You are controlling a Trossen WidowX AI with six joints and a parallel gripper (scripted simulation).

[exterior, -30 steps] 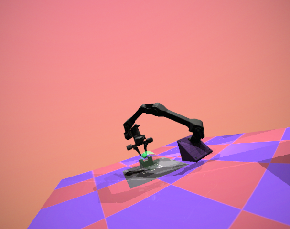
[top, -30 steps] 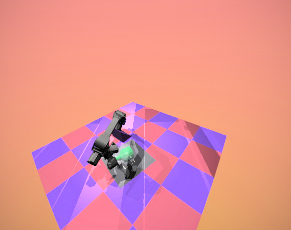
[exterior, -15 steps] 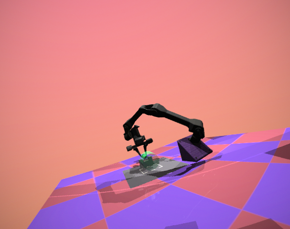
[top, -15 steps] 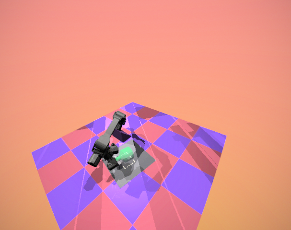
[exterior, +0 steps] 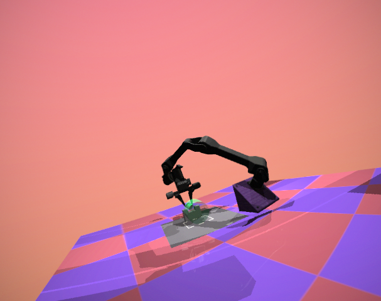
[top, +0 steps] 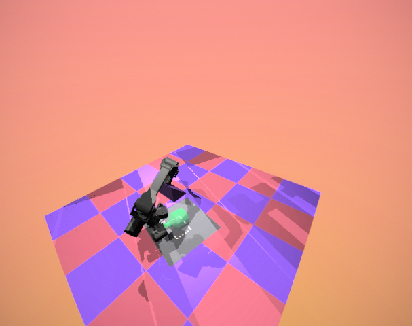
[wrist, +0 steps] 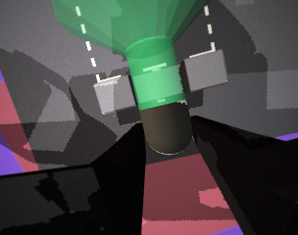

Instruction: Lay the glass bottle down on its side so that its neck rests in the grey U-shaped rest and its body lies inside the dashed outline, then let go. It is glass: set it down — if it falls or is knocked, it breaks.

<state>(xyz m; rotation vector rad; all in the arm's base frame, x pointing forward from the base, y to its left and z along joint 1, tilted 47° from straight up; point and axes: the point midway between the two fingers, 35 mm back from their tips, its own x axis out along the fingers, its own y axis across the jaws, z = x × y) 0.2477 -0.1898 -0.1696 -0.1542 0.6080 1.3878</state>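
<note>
The green glass bottle lies roughly level on its side. My gripper is shut on the dark-tipped end of its neck. In the wrist view the neck passes between the two uprights of the grey U-shaped rest. Whether it touches the bottom of the U is hidden. The body is over the dashed outline, which shows partly through the glass. The body looks shifted to the outline's left in the wrist view. Any gap under it cannot be told.
The rest and outline are on a grey mat. The arm's dark purple wedge base stands beside the mat on the checkered surface. Dark shadows cross the mat and surface.
</note>
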